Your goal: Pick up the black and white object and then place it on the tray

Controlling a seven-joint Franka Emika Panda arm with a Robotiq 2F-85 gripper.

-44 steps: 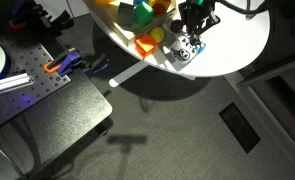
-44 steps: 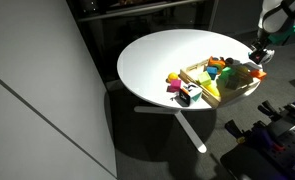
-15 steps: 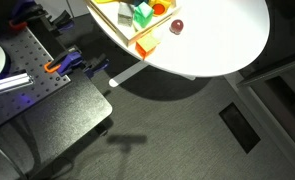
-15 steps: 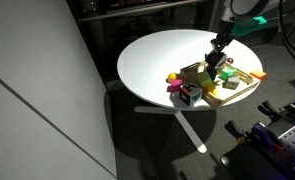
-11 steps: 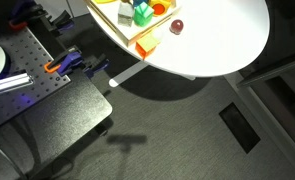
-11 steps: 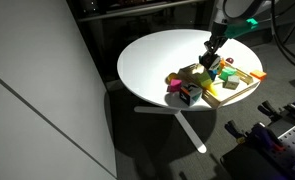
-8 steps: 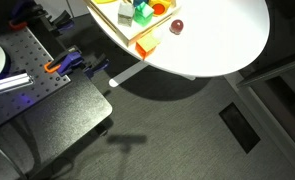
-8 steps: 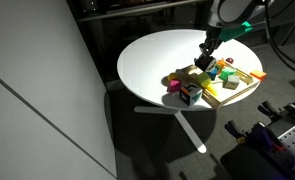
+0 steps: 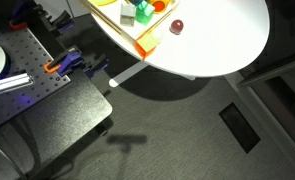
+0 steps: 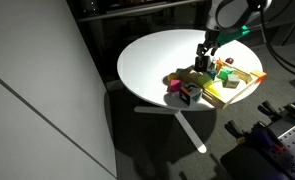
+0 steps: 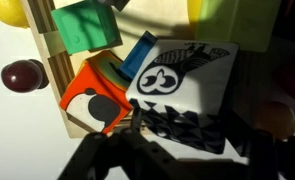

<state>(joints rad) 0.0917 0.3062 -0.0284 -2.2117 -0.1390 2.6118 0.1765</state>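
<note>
- Where the round white desk [image 9: 227,30] cuts across the top of an exterior view, a corner of the wooden tray [image 9: 130,38] shows with an orange block [image 9: 147,46] and a green block [image 9: 143,13] in it. A dark red ball [image 9: 175,27] lies on the desk just right of the tray.
- Seen from farther off in an exterior view, the tray lies on the right part of the desk, crowded with coloured blocks. The pincer [image 10: 201,66] hangs over its left end, pointing down.
- Close up in the wrist view, the black and white object [image 11: 182,90] fills the middle, far larger than the blocks beneath it. It is raised over the tray and overlaps a blue block [image 11: 139,52] and the orange block. The pincer is closed on it, its fingers a dark blur along the bottom edge. The ball lies to the left, beyond the tray's rim.
</note>
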